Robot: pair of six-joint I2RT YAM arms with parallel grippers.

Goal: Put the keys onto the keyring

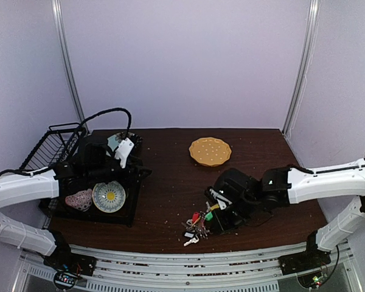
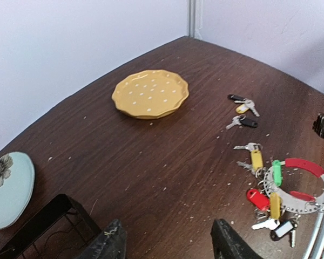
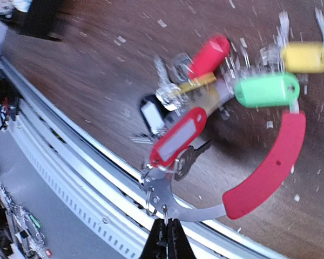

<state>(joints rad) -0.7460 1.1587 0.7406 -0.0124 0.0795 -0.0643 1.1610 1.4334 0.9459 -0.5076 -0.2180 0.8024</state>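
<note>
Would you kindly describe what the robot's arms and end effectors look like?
The left arm and right arm are white tubular links with black joints and black cables. The left end effector and right end effector have black tapered fingers.

Even, soft light; weak shadows. Right wrist view motion-blurred, keyring [image 3: 270, 167] smeared. Top view bowed at edges.

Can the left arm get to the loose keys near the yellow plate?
Probably yes: only bare wood lies between its open fingers and the keys, though the right arm sits close by, at the keyring.
</note>
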